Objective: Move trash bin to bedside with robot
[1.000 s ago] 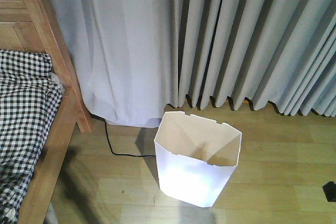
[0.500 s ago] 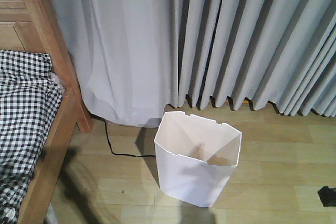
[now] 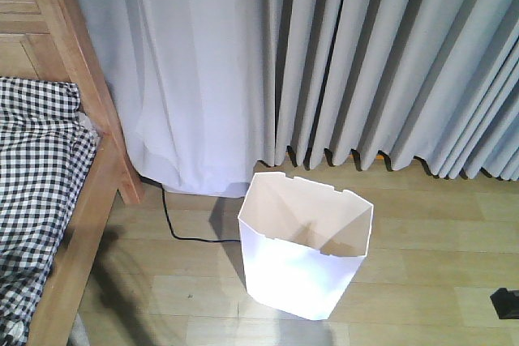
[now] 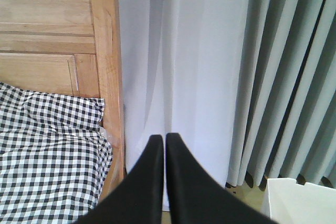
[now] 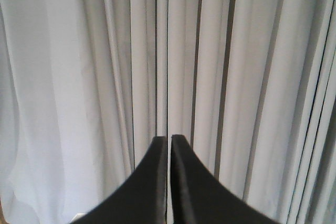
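- Front-facing view: the trash bin (image 3: 304, 253) stands upright on the wooden floor (image 3: 422, 265) in the lower centre of the frame, its open top showing a cream inside. Grey curtains (image 3: 365, 62) hang just behind it across the upper frame. The bedside (image 3: 93, 131) fills the left edge: a slanted light wooden post and checked bedding (image 3: 36, 176), apart from the bin with bare floor between. A black cable (image 3: 182, 228) runs over the floor from the curtain foot toward the bin. A small dark object (image 3: 507, 303) sits at the lower right edge; what it is cannot be told.
- Left wrist view: the left gripper (image 4: 160, 139) rises from the bottom centre, its two black fingers together with only a thin slit between. The bed post (image 4: 107, 66) and checked bedding (image 4: 47, 145) lie at left, and a corner of the bin (image 4: 302, 203) shows at lower right.
- Right wrist view: the right gripper (image 5: 168, 139) has its fingers pressed together, holding nothing, in front of curtain folds (image 5: 252, 77).
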Controlling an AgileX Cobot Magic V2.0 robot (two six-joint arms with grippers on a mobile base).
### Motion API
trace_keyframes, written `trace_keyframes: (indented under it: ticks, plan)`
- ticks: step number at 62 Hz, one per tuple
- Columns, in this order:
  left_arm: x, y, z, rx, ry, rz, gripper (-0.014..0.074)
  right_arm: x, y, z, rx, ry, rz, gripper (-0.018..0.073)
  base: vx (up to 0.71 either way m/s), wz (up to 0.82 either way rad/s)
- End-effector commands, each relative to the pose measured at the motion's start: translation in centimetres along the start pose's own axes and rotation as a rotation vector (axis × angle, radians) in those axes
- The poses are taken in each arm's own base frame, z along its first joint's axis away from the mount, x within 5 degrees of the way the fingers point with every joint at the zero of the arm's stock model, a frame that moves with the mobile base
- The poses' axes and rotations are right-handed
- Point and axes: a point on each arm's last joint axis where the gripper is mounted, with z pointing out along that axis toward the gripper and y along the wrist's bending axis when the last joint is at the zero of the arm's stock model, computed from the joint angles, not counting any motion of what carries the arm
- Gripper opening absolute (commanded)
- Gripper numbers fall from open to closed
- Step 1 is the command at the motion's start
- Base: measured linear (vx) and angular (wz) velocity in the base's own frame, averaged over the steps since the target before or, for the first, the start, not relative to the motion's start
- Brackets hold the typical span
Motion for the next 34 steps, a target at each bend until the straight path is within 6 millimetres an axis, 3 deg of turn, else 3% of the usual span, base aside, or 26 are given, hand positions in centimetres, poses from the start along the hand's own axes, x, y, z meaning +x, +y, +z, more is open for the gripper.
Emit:
trace_keyframes:
  ticks: [1,34]
  plan:
    - [0.28,0.02,0.15,0.005,-0.05,-0.012,-0.0006,-0.08,-0.04,-0.01,0.006,-0.066,-0.012,-0.0004,0.0,0.0]
    - [0.28,0.02,0.15,0.005,-0.05,-0.012,-0.0006,-0.08,-0.04,-0.01,0.006,-0.066,-0.012,-0.0004,0.0,0.0]
